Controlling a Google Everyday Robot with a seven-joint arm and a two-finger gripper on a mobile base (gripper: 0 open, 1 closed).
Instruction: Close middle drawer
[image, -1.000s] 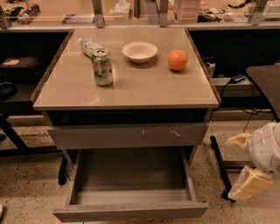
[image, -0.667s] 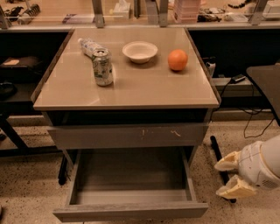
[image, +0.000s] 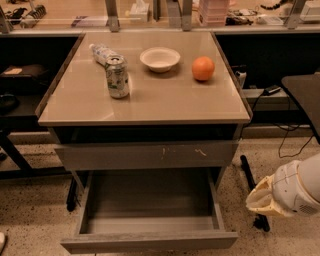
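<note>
Standing in the middle of the view, the table (image: 150, 102) has a smooth beige top and a stack of drawers beneath it. Below the top is a dark gap, and under that the upper drawer front (image: 125, 156), which is pushed in and has pale scratch marks near its centre.

Under it, the middle drawer (image: 150, 241) is pulled far out toward the camera over the speckled floor (image: 30, 215). Its long axis runs left to right, nearly the full width of the table. The plain front faces the camera, and the bare grey box is open upward with nothing in it.

The gripper (image: 258, 200) hangs low at the right edge of the view, cream-coloured on a white wrist. It is just beside the drawer's right front corner and apart from it. It is narrow, not wide. Nothing can be seen in its hold, and it touches neither the drawer nor the table.

On the top, toward the back, sit a white bowl (image: 160, 59), a plastic bottle (image: 101, 52) lying on its side, an upright can (image: 117, 76) touching the bottle's near end, and an orange (image: 203, 68) right of the bowl.
</note>
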